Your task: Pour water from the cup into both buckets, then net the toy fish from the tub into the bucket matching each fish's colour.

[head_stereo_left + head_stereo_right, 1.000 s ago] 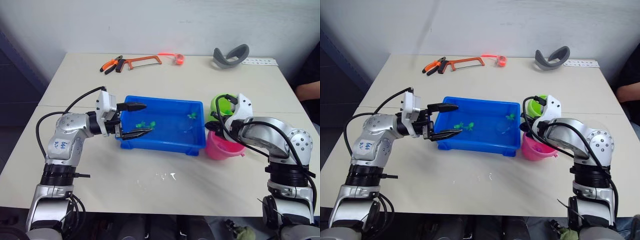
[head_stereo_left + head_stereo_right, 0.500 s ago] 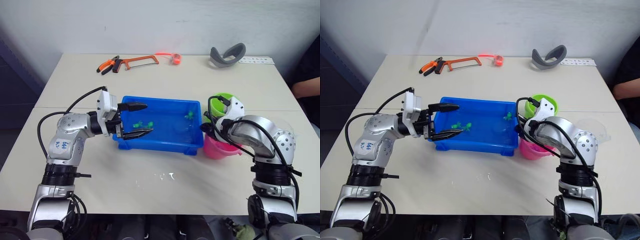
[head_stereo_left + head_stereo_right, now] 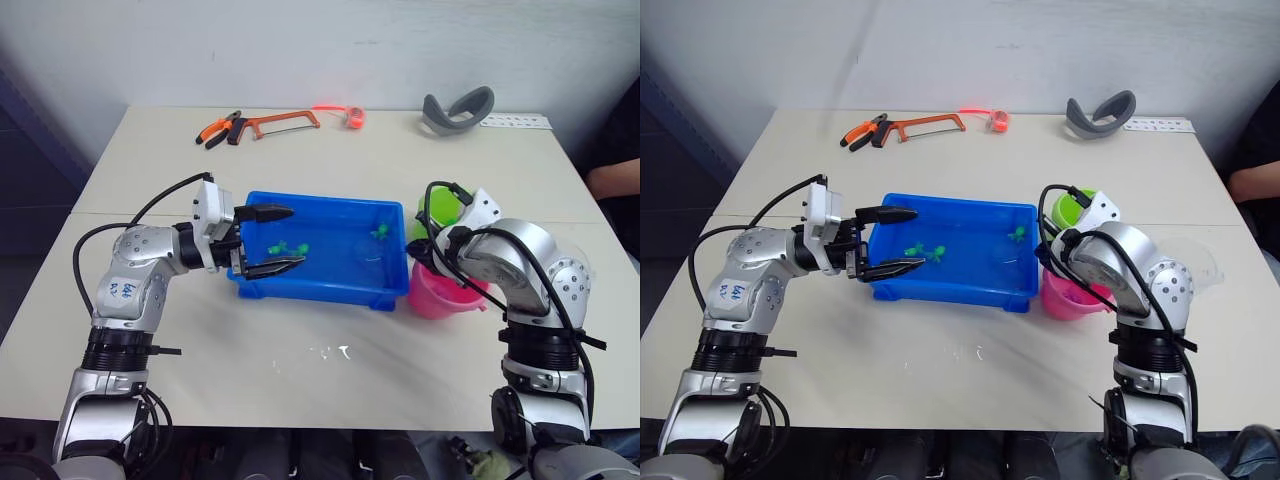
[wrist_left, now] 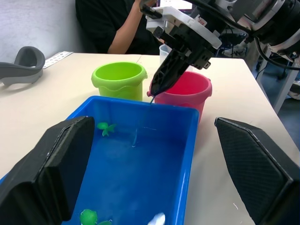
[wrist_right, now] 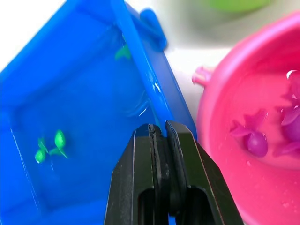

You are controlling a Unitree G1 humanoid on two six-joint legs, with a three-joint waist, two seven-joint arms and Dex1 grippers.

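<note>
Pale matte counter (image 3: 330,170) against a white wall. On it sat the tub (image 3: 322,290), a glossy bright blue rectangular tray w/ raised rim, water inside. Green toy fish (image 3: 289,247) lay in the tub near its left end; one more green fish (image 3: 383,232) near the far right corner. Just beside the tub's right end stood the pink bucket (image 3: 438,295), smooth round plastic, w/ magenta fish (image 5: 255,140) in its water; the lime green bucket (image 4: 119,79) stood behind the pink one, also near the tub's right end. Clear cup (image 4: 164,50) partly visible behind both buckets.

Left gripper (image 3: 268,240) hovered at the tub's left end, black fingers spread wide apart, nothing between them, green fish just beyond the tips. Right gripper (image 4: 157,89) hung above the tub's right rim beside the pink bucket, fingers pressed closed on a thin black stick handle (image 5: 152,133); net hoop unclear.
</note>
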